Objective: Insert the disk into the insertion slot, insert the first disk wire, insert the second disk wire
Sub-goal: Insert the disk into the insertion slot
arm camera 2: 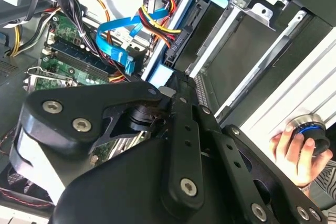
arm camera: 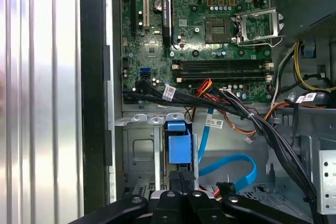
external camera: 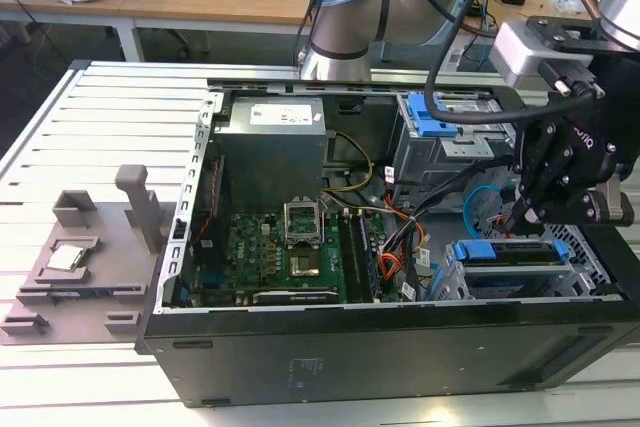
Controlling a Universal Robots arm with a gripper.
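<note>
Hanging over the corner of the open computer case (external camera: 350,347) nearest the exterior view's right, the gripper (external camera: 522,215) is sitting just above the disk (external camera: 505,250). The disk is standing on edge in its blue caddy inside the insertion slot (external camera: 455,282), the low bay of the light-grey drive cage. That view is also taking in the wider scene. A taller cage (external camera: 440,137) with a blue latch is standing behind the slot. A grey power supply (external camera: 270,142) is sitting towards the back of the case, with the motherboard (external camera: 285,247) lying in front of it. The case is resting on a slatted metal desk (external camera: 110,117), and a grey fixture (external camera: 90,247) is lying on the desk to the exterior view's left.

The first wrist view is looking past the gripper (arm camera: 179,182) at the end of the disk's blue caddy (arm camera: 179,148). A blue data cable (arm camera: 231,163) is looping beside it, and a black cable bundle (arm camera: 252,121) is crossing above.

The second wrist view is showing a bundle of red, yellow and black wires (arm camera 2: 163,11) ending at a black plug beside the caddy's long blue edge (arm camera 2: 181,30). A person's hand (arm camera 2: 289,150) is resting on a blue-ringed knob (arm camera 2: 311,132) outside the case.

I cannot tell from any view whether the closed gripper is pinching something.
</note>
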